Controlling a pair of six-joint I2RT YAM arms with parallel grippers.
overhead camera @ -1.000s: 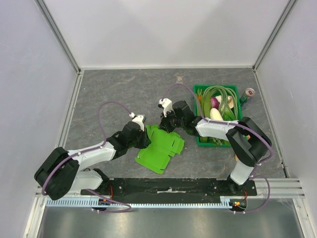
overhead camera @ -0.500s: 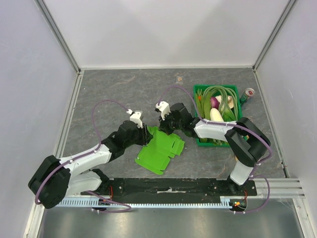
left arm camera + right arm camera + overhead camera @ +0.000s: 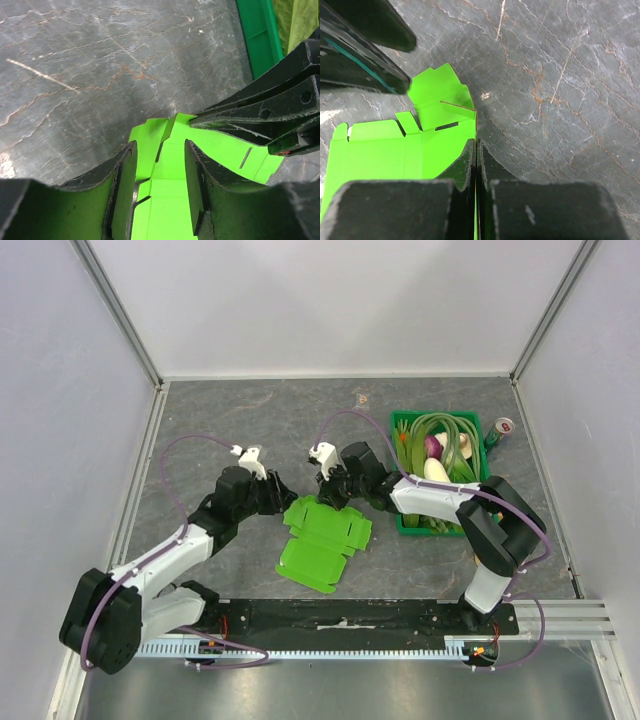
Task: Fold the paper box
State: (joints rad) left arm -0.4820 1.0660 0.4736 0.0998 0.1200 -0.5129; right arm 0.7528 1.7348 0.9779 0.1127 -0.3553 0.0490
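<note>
1. Table [image 3: 250, 420]: you are looking down on a dark, stone-patterned top that is carrying everything in the scene. Pale walls [image 3: 320, 300] are closing it in at the back and both sides.
2. Left arm [image 3: 160, 558]: it is reaching from the near left edge towards the middle of the table.
3. Right arm [image 3: 435, 497]: it is reaching leftwards from the near right edge, and it is passing over the near part of the crate.
4. Crate [image 3: 398, 420]: this dark-green bin is sitting on the right of the table. It is holding vegetables [image 3: 445, 440], among them long green stalks, a pale piece and a purple one.
5. Box [image 3: 322, 540]: the lime-green card blank is lying spread out near the middle of the table, left of the crate and apart from it. Its flaps and creases are facing up.
6. Right gripper [image 3: 330, 492]: its fingers are pressing together on the far edge of the box. In its wrist view a thin green line of card is showing between them.
7. Left gripper [image 3: 278, 498]: its fingers are standing apart at the far left corner of the box. In its wrist view the card is showing through the gap, and nothing is clamped. Its tips are sitting just beside those of the right gripper.
8. Can [image 3: 500, 428]: it is standing just beside the far right corner of the crate.
</note>
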